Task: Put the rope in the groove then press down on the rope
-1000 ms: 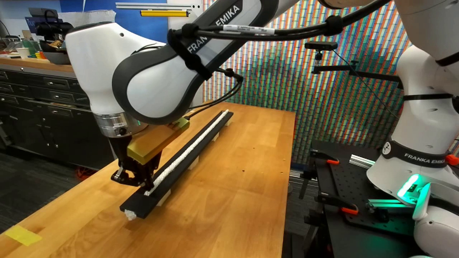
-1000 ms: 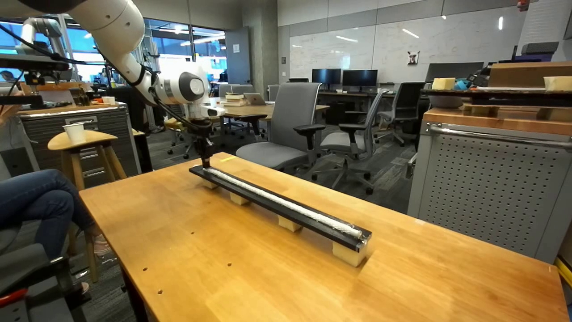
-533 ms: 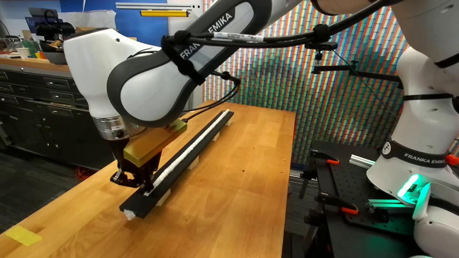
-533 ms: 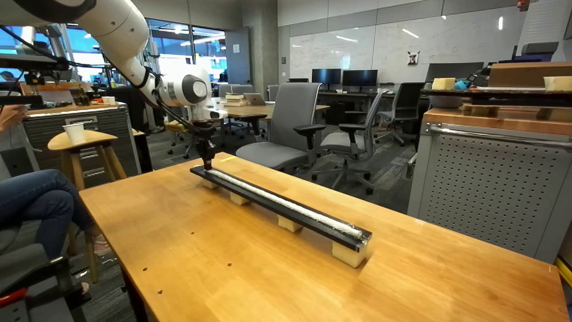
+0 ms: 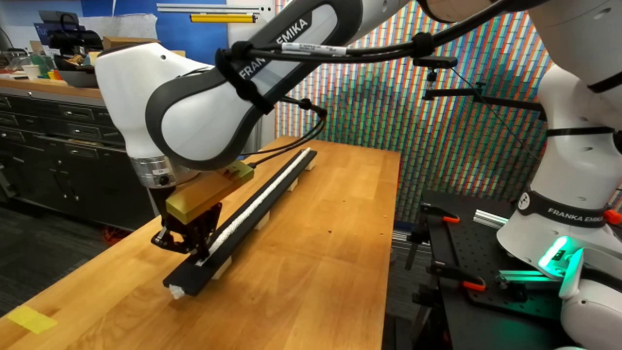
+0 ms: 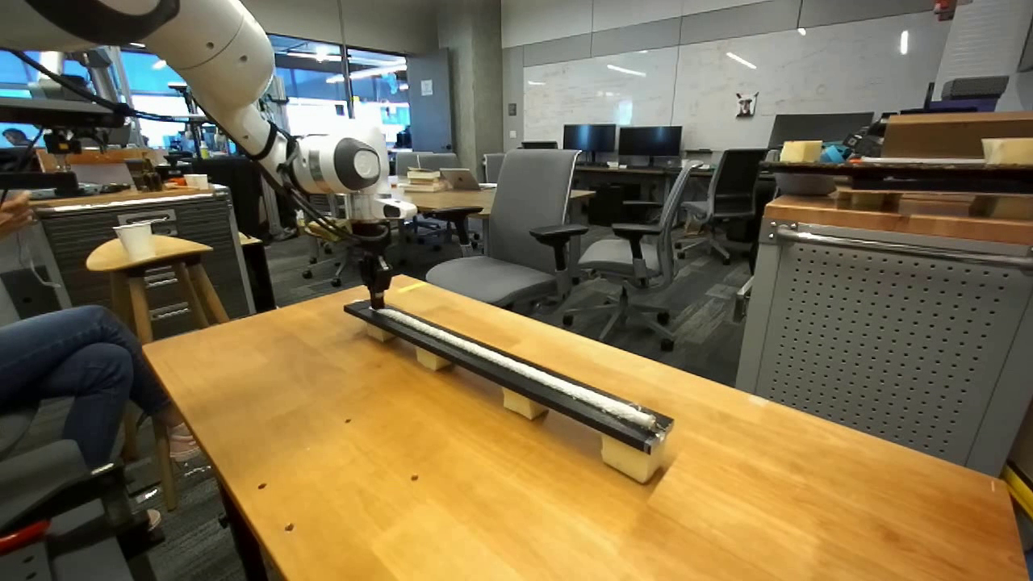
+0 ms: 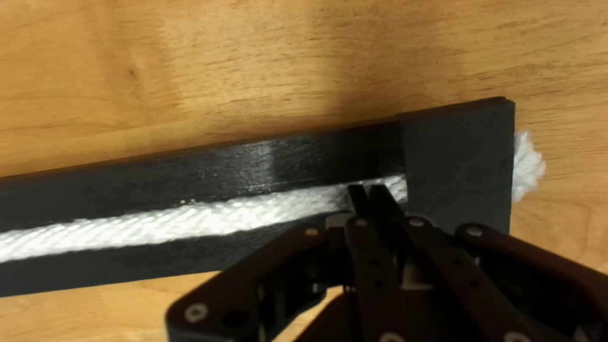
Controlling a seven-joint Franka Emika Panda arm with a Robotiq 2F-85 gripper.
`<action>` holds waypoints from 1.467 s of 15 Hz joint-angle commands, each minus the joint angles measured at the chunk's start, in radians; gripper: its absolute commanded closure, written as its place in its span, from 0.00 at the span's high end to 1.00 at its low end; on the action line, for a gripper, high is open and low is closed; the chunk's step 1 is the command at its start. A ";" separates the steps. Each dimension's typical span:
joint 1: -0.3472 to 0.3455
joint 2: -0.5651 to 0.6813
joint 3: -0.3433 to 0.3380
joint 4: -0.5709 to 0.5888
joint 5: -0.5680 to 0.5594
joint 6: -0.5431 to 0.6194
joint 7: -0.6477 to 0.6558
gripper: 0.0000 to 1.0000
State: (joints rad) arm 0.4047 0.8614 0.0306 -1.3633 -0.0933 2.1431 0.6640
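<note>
Standing clenched together, the jaws rested on the rope (image 7: 166, 224), which lay seated beneath them in the groove (image 7: 294, 187) of the black bar (image 7: 95, 192).

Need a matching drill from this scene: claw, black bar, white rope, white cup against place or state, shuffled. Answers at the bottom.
Column 1
1. claw
2. black bar
3. white rope
4. white cup

Column 2
A. on a wooden stool
B. shut, near one end of the black bar
C. running lengthwise along the black bar
D. raised on pale blocks

Pairs: 1-B, 2-D, 3-C, 4-A
</note>
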 commanded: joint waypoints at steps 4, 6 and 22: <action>-0.016 -0.023 -0.013 -0.061 0.028 0.053 0.015 0.09; -0.018 -0.048 -0.017 -0.095 0.027 0.085 0.025 0.09; -0.014 -0.236 -0.071 -0.400 0.003 0.306 0.071 0.10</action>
State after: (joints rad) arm 0.3869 0.6794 -0.0266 -1.7043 -0.0734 2.4311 0.7137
